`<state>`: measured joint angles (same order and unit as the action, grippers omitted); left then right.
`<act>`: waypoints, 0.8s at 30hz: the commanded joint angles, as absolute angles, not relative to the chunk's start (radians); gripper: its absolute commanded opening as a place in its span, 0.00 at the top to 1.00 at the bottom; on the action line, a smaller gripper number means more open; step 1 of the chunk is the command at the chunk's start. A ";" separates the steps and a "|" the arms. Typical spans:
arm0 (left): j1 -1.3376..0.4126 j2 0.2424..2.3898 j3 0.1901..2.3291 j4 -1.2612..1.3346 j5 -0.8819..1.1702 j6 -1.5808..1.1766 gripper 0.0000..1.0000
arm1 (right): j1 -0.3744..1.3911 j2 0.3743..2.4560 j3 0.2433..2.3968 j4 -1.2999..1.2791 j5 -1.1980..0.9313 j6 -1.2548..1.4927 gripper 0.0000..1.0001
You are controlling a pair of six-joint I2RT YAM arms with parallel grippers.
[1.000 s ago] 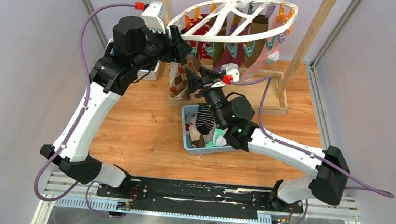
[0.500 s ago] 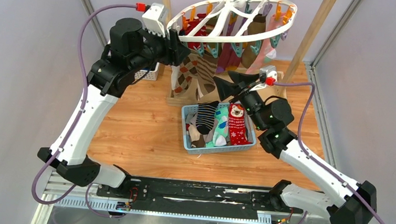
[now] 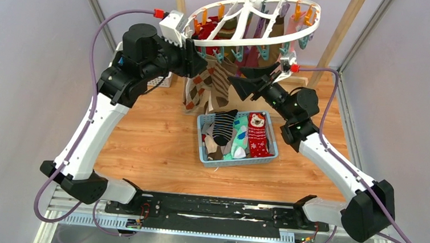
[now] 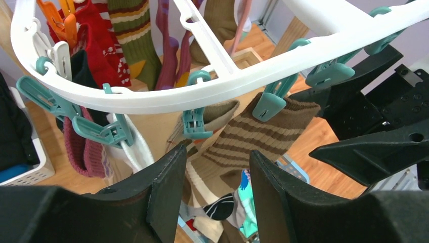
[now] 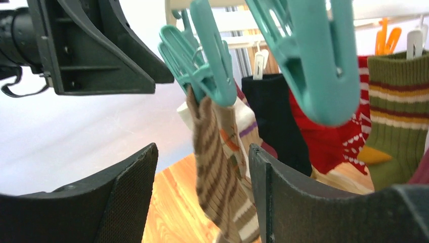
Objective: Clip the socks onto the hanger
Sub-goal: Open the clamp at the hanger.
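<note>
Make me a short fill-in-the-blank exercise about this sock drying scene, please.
1. The brown striped sock hangs from a ____ clip.
2. The unclipped socks lie in a ____ basket.
3. The left claw and right claw both stand ____, gripping nothing.
Missing words: teal; blue; open.

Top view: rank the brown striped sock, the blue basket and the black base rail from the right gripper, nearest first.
1. Nearest, brown striped sock, hanging just left of the right gripper.
2. Next, blue basket, lower down, toward the arm bases.
3. Farthest, black base rail, along the near edge.
</note>
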<state>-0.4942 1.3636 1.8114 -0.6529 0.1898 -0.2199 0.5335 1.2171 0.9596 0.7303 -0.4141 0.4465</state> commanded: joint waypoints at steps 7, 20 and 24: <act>-0.492 1.323 1.797 -0.667 0.221 -0.217 0.48 | 0.479 1.297 0.979 1.012 -0.433 0.572 0.25; -0.492 1.303 1.681 -0.660 0.191 -0.155 0.48 | 0.456 1.169 0.706 1.147 -0.345 0.664 0.20; -0.492 1.312 1.701 -0.656 0.173 -0.153 0.48 | 0.429 1.171 0.700 1.169 -0.344 0.698 0.20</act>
<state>-0.4942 1.3151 1.6752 -0.6647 0.1936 -0.1730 0.4652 1.1839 0.7006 1.0904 -0.3622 0.6518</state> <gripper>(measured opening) 0.520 0.800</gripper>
